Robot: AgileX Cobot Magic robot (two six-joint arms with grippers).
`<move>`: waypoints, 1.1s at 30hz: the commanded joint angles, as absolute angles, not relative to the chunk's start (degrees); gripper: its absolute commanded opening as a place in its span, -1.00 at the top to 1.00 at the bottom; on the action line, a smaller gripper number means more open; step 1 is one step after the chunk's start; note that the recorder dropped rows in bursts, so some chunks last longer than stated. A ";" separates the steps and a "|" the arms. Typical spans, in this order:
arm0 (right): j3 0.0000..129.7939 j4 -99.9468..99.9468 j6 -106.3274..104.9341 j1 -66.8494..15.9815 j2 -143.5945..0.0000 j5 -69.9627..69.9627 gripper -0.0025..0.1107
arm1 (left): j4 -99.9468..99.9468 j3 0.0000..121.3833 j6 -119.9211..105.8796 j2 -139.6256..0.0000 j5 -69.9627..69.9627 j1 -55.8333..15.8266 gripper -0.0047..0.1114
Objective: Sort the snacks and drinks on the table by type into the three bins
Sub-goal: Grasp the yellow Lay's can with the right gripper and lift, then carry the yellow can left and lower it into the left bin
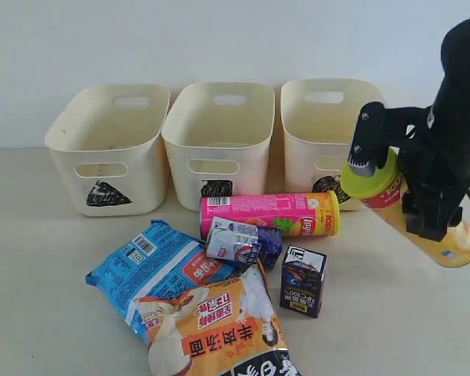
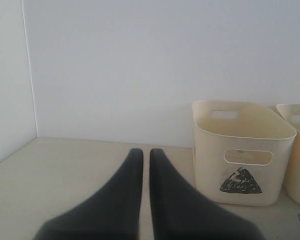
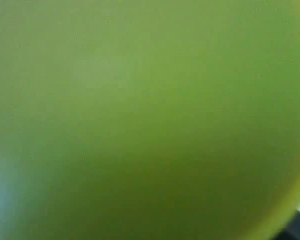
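Tilted yellow-red tube (image 1: 453, 244) in right gripper (image 1: 427, 210) beside circle bin rim (image 1: 330, 81)

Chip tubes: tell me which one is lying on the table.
The pink-yellow tube, resting on its side on the table. The yellow-red tube is up in the air, held tilted in the right claw.

There are three cream bins: the triangle bin (image 1: 102, 149), the square bin (image 1: 215, 141) and the circle bin (image 1: 319, 129). Chip tubes number two, the pink-yellow tube (image 1: 270, 214) and the yellow-red tube (image 1: 453, 244). Crinkly bags also number two, the blue bag (image 1: 153, 270) and the orange-white bag (image 1: 211, 329). Small cartons make two more, the white-and-blue carton (image 1: 235, 243) and the dark carton (image 1: 303, 280). That gives four snacks and two drinks.
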State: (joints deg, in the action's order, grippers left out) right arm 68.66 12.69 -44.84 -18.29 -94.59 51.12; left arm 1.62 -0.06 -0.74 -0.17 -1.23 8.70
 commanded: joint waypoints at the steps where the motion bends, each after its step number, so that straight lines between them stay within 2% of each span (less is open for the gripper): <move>1: 68.72 10.55 -46.53 -18.39 -88.57 49.53 0.96 | 2.16 0.00 -0.52 0.00 -1.06 9.00 0.84; 10: 68.82 -18.25 -50.11 -18.88 -80.05 26.40 0.96 | 2.16 0.00 -0.52 0.00 -1.06 9.00 0.84; 16: 73.52 -41.70 -51.85 -24.35 -81.80 17.20 0.96 | 2.16 0.00 -0.52 0.00 -1.06 9.00 0.84; 20: 77.76 -50.85 -54.17 -30.75 -88.17 13.12 0.96 | 2.16 0.00 -0.52 0.00 -1.06 9.00 0.84; 26: 85.79 -51.09 -54.56 -38.72 -99.07 2.07 0.96 | 2.16 0.00 -0.52 0.00 -1.06 9.00 0.84; 28: 92.62 -51.09 -54.40 -41.81 -106.42 -3.57 0.96 | 2.16 0.00 -0.52 0.00 -1.06 9.00 0.84; 33: 105.09 -51.09 -54.30 -43.26 -118.24 -4.08 0.96 | 2.16 0.00 -0.52 0.00 -1.06 9.00 0.84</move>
State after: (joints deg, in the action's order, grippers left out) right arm 100.30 -50.84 -54.00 -42.91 -113.73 -2.81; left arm 1.62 -0.06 -0.74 -0.17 -1.23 8.70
